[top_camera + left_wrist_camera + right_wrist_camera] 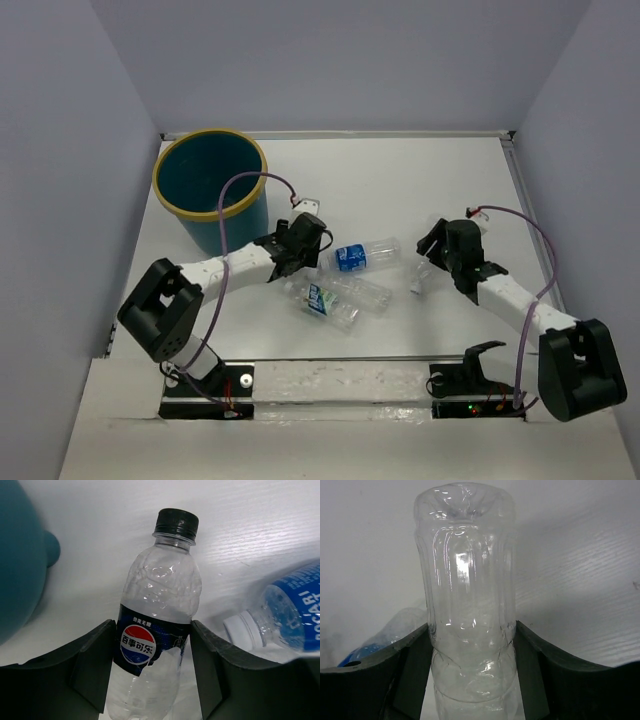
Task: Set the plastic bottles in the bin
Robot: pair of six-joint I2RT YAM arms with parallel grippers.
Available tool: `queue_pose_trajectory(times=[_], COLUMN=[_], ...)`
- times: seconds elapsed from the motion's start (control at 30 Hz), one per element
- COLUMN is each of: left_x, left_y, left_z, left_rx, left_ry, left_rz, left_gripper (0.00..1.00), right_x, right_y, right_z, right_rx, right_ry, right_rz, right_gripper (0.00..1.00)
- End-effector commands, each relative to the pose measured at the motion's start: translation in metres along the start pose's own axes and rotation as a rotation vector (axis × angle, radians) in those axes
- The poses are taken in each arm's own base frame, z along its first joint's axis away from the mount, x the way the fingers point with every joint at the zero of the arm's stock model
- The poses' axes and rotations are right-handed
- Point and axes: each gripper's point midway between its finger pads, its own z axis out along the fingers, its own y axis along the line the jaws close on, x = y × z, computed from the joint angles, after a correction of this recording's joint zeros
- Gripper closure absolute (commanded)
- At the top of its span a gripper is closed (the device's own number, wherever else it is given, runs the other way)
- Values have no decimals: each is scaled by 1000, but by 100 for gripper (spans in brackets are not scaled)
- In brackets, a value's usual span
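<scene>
- Round teal-blue plastic bin, tan rim (pixel 188 230): far-left corner of white counter (pixel 400 180).
- Left claw (pixel 152 625): closed on clear black-capped bottle, dark label (pixel 162 580); grip at label, near bin.
- Blue-labelled clear bottle (pixel 362 255), two more clear bottles (pixel 322 300): lying mid-counter.
- Right claw (pixel 472 630): clamped on unlabelled clear ribbed bottle (pixel 465 555), well apart from bin.
- Risks: thin walls buckle and bottle slips; right arm's reach to bin crosses left arm, so collision possible.

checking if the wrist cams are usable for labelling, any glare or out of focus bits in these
Left wrist: Pepsi bottle sharp with small highlights, bin at the left edge a blurred teal mass. Right wrist: bright glare patches on the clear bottle, blue-labelled bottle at lower left out of focus. Top external: even light, soft shadows.
</scene>
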Motion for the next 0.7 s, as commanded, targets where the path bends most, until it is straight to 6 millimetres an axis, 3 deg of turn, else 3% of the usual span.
queue_pose_trajectory(times=[0.0, 0.13, 0.17, 0.23, 0.27, 0.3, 0.37, 0.4, 0.47, 0.63, 0.67], left_x=[-61, -105, -124, -145, -169, -181, -204, -225, -249, -290, -292], left_y=[-1, -10, -16, -20, -17, -15, -4, 12, 34, 90, 98], left_z=[-48, -97, -120, -147, -176, -191, -220, -243, -267, -285, -278], left_rx=[87, 223, 289, 351, 388, 405, 405, 371, 307, 196, 185], left_ry=[-187, -311, -364, -429, -505, -543, -628, -702, -783, -873, -868], left_rz=[-128, -190, -202, -204, -217, -222, -234, -255, -272, -317, -327], left_gripper=[61, 61, 61, 61, 61, 61, 61, 60, 60, 60, 60], right_x=[-45, -69, -79, -88, -95, -97, -100, -105, -106, -109, -107], right_y=[6, 18, 24, 32, 40, 43, 51, 59, 65, 77, 82], right_z=[-23, -54, -68, -82, -95, -100, -108, -116, -120, -127, -129], right_rx=[-25, -94, -135, -186, -237, -260, -299, -329, -352, -398, -414], right_ry=[-179, -260, -298, -331, -353, -357, -359, -356, -345, -341, -331], right_rz=[27, 47, 65, 81, 90, 93, 91, 85, 77, 61, 54], right_gripper=[53, 55, 56, 59, 59, 59, 59, 59, 59, 59, 59])
